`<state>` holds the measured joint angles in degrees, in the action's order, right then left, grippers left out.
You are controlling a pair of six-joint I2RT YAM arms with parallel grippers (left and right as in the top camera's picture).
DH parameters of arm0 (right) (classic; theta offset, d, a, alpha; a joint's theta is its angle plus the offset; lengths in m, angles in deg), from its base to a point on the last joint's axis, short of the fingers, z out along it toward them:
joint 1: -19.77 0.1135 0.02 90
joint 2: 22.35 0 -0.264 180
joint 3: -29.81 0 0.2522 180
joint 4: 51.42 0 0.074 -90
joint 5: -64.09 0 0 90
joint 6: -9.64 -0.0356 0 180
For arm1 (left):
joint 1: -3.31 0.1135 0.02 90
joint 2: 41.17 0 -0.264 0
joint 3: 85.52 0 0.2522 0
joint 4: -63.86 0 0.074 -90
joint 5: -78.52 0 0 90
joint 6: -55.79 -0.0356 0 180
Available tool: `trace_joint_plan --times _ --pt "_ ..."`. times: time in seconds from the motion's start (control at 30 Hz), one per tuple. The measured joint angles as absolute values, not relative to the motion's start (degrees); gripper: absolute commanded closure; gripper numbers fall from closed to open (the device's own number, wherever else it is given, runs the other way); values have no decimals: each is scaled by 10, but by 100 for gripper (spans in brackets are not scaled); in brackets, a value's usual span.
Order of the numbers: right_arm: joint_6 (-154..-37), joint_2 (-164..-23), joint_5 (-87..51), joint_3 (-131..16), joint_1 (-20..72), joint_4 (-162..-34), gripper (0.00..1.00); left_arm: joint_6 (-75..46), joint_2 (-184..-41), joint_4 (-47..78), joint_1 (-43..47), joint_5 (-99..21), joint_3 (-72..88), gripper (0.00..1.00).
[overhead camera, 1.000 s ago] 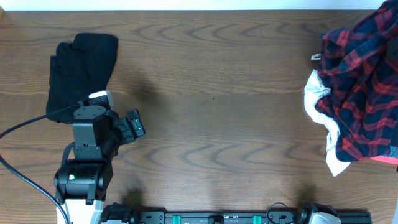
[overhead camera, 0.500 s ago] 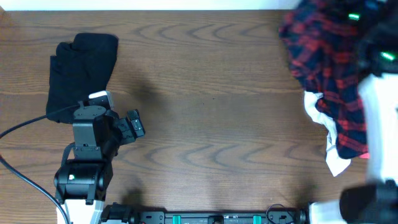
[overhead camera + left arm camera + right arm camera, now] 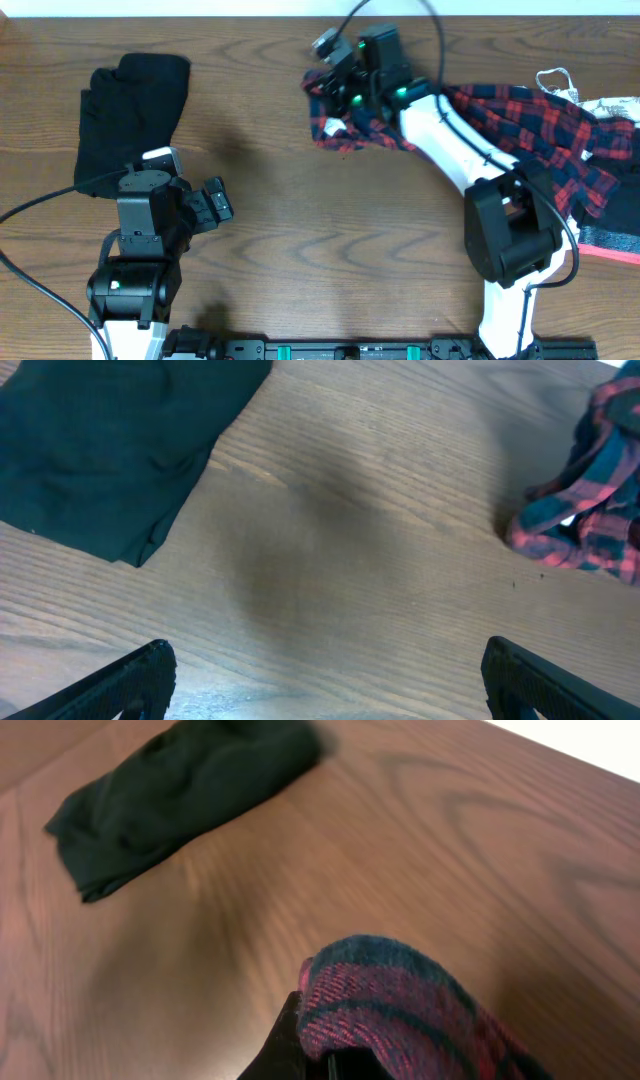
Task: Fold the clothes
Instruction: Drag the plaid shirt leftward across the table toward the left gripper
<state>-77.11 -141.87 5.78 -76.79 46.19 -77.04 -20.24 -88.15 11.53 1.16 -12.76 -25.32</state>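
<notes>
The red-and-navy plaid shirt [image 3: 520, 125] lies stretched across the back right of the table, its leading end bunched near the back middle. My right gripper [image 3: 338, 98] is shut on that bunched end. In the right wrist view, plaid cloth [image 3: 400, 1010] fills the shut jaws of the right gripper [image 3: 330, 1060]. A folded black garment [image 3: 130, 110] lies at the back left, also visible as the black garment [image 3: 110, 440] and the black garment [image 3: 180, 790]. My left gripper [image 3: 215, 200] rests open and empty to the black garment's lower right. The left gripper [image 3: 325, 675] faces bare wood, with the plaid end [image 3: 590, 520] ahead.
A white garment [image 3: 605, 105] with a loop strap lies at the far right, partly under the plaid shirt. A pink-red item [image 3: 610, 245] sits at the right edge. Bare wood [image 3: 330, 230] spans the middle and front.
My right arm has swung in from the right edge to the back middle, dragging the plaid shirt leftward and stretching it out. The left arm has not moved.
</notes>
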Motion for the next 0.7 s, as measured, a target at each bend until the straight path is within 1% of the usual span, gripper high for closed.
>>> trace_joint_plan --times 0.23,0.43,0.67,0.7 --pt "-747 -1403 48 -768 484 -809 99 -202 -882 115 12 -128 -253 2" --pt "-719 -1356 47 -768 496 -845 99 -202 -882 115 12 -128 -253 2" --pt "-702 -1326 42 -768 557 -842 99 -202 -882 115 12 -128 -253 2" --pt "-702 -1326 37 -768 564 -838 92 -202 -882 115 12 -128 -253 2"
